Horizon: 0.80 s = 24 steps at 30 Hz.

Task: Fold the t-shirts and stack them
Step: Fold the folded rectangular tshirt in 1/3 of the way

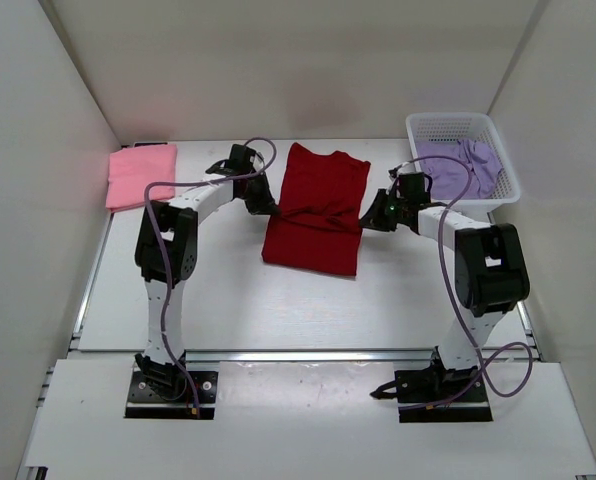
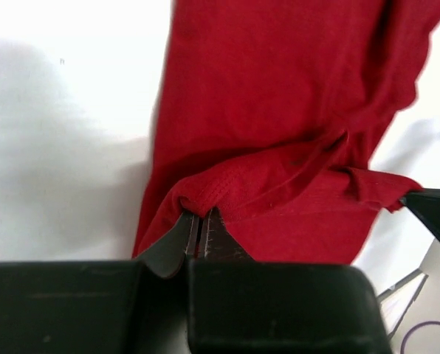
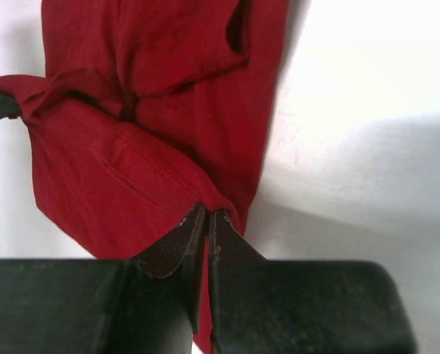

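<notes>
A dark red t-shirt point(image 1: 316, 208) lies in the middle of the table, folded into a long strip. My left gripper point(image 1: 269, 208) is shut on its left edge point(image 2: 205, 199), pinching a fold of the cloth. My right gripper point(image 1: 368, 220) is shut on the opposite edge point(image 3: 205, 199) the same way. A pink t-shirt point(image 1: 141, 175) lies folded at the back left. A lavender t-shirt point(image 1: 466, 166) sits crumpled in the white mesh basket point(image 1: 462, 126) at the back right.
White walls close in the table on three sides. A bare stretch of table point(image 1: 278, 310) runs in front of the red shirt, up to the two arm bases point(image 1: 173, 385) at the near edge.
</notes>
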Motion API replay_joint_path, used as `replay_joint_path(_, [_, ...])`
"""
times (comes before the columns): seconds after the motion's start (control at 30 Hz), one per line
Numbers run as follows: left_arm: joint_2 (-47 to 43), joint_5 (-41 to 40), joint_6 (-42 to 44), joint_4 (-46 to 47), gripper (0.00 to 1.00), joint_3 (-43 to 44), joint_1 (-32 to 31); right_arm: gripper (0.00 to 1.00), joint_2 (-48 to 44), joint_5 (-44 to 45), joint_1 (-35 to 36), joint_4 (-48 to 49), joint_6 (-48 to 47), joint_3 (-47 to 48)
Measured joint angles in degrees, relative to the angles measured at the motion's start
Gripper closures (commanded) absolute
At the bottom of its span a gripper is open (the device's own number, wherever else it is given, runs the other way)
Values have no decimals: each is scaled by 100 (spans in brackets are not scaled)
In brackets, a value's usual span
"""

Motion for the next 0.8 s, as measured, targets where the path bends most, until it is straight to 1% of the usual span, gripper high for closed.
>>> replay_joint_path(0.2, [466,35,-48,162,100,289,-15,100,337,24,-79,-2,-59,247])
replay_joint_path(0.23, [503,44,-63,205,98,299,-11,97,365,31,-81,-7,-72,269])
replay_joint_path(0.27, [544,61,-83,251,95,306,-9,93,389,35,-81,-7,-81,291])
replay_joint_path(0.3, [581,107,-96,315,86,306,0,90,407,39,-79,-9,-87,313])
replay_joint_path(0.33, [595,162,-136,411,82,278,13,84,411,50,-76,-20,-103,334])
replay_joint_path(0.37, [595,221,-168,518,68,212,33,78,411,70,-74,-42,-105,358])
replay_joint_path(0.4, [562,286,-199,658,51,114,61,76,411,116,-66,-70,-129,391])
replay_joint_path(0.5, [400,424,-433,1051,44,-234,184,70,385,494,59,-431,-323,651])
replay_joint_path(0.57, [262,472,-579,1185,46,-319,258,70,238,914,223,-664,-501,828])
replay_joint_path(0.6, [166,479,-629,1248,49,-323,284,72,122,1104,343,-728,-568,868])
replay_joint_path(0.63, [35,461,-682,1346,56,-361,317,74,-24,1257,487,-758,-636,887])
replay_joint_path(0.67, [-160,424,-726,1491,58,-479,337,82,-160,1364,634,-750,-684,885])
replay_joint_path(0.7, [-448,369,-756,1620,62,-682,341,90,-313,1432,824,-704,-730,872])
replay_joint_path(0.73, [-721,317,-791,1759,64,-911,319,96,-426,1440,990,-612,-763,848])
replay_joint_path(0.77, [-1027,269,-826,1943,67,-1202,280,98,-494,1405,1145,-468,-763,813])
replay_joint_path(0.8, [-1331,243,-885,2138,67,-1537,221,100,-514,1333,1270,-361,-752,798])
